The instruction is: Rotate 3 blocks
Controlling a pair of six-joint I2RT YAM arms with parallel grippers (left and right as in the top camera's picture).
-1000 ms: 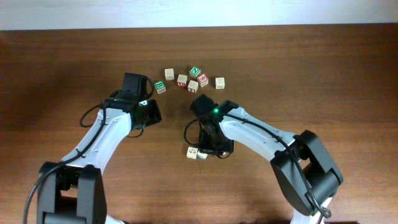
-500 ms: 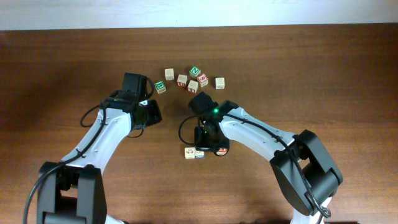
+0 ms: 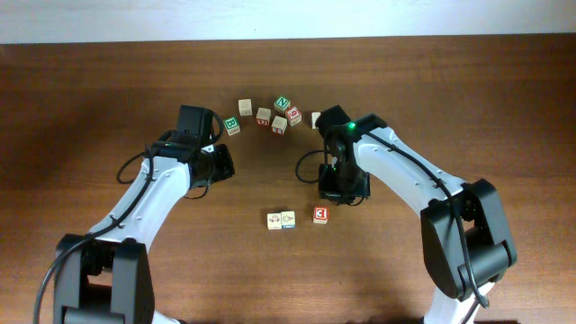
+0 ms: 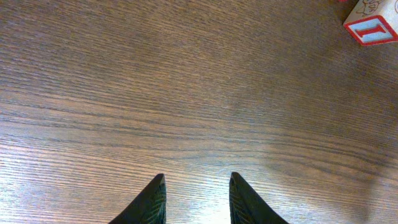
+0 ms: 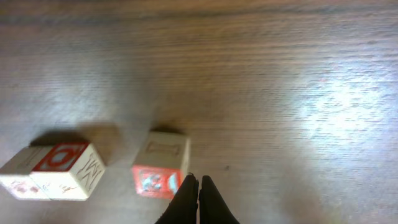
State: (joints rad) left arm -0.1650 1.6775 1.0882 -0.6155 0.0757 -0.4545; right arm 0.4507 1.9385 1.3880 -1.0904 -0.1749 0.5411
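Three pale blocks lie in a row near the table's middle: one with yellowish marks (image 3: 274, 220), one with a blue-printed face (image 3: 288, 219) touching it, and one with an orange-red face (image 3: 320, 214) a short gap to the right. In the right wrist view the red-faced block (image 5: 160, 168) sits just left of my fingertips, and the touching pair (image 5: 62, 171) lies further left. My right gripper (image 3: 340, 191) (image 5: 198, 182) is shut, holds nothing and hovers just behind and to the right of the red-faced block. My left gripper (image 3: 219, 164) (image 4: 196, 185) stands open over bare wood, well left of the row.
Several more letter cubes cluster at the back, among them green-faced ones (image 3: 232, 126) (image 3: 283, 103) and a dark red one (image 3: 294, 116). A cube with a red-framed letter (image 4: 371, 25) shows in the left wrist view's top right corner. The table's far edge (image 3: 288, 40) runs behind the cluster.
My right gripper has come off the front row and moved back and to the right. The red-faced block now lies uncovered, apart from the other two. The left arm has not moved.
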